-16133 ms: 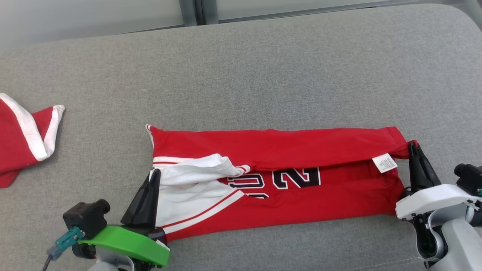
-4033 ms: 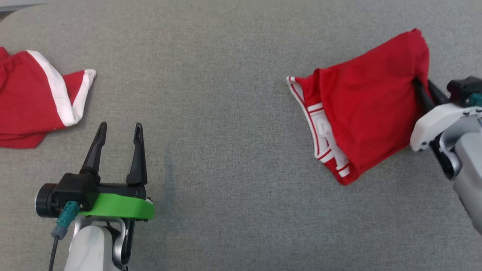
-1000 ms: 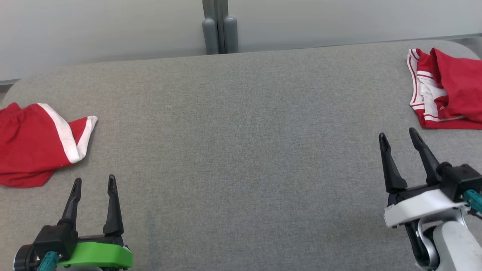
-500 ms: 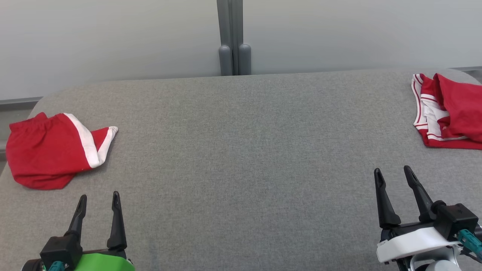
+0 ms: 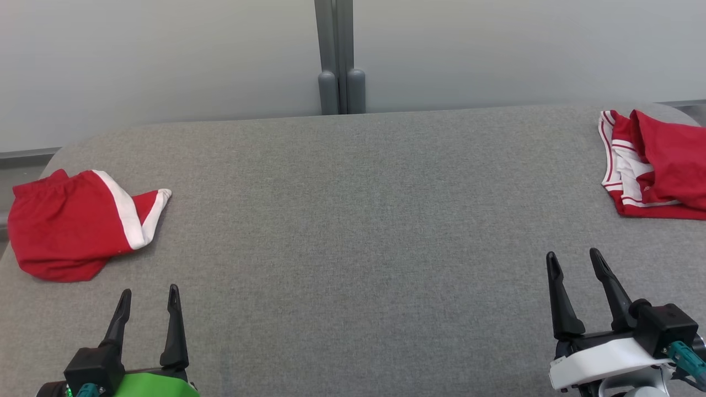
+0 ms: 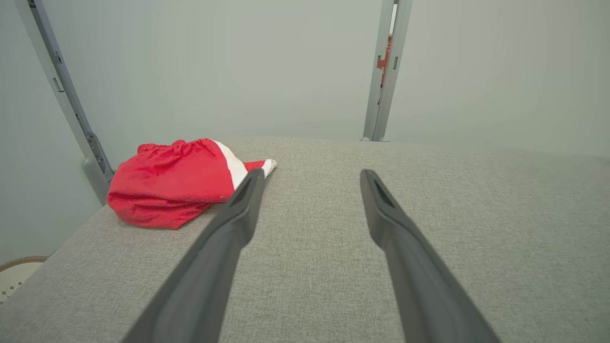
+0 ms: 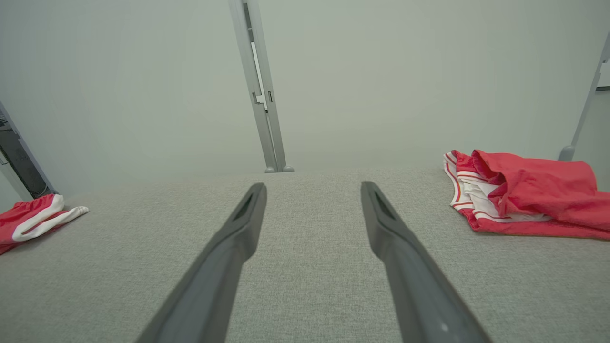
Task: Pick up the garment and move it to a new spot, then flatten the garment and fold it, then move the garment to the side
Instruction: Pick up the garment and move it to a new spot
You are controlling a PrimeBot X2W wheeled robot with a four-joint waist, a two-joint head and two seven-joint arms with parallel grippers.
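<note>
Your folded jersey [image 5: 662, 160] lies at the far right of the desk [image 5: 353, 220], beyond and right of your right hand [image 5: 572, 255], the nearer one; it and your left hand [image 5: 150, 290] both stand wide and empty.

A big grey bench [image 5: 353, 220] is holding two things — a folded red garment [image 5: 667, 160] is lying far right, red shorts [image 5: 60, 220] far left.

Bare surface [image 5: 353, 248] between shorts [image 5: 66, 220] and garment [image 5: 667, 160]
</note>
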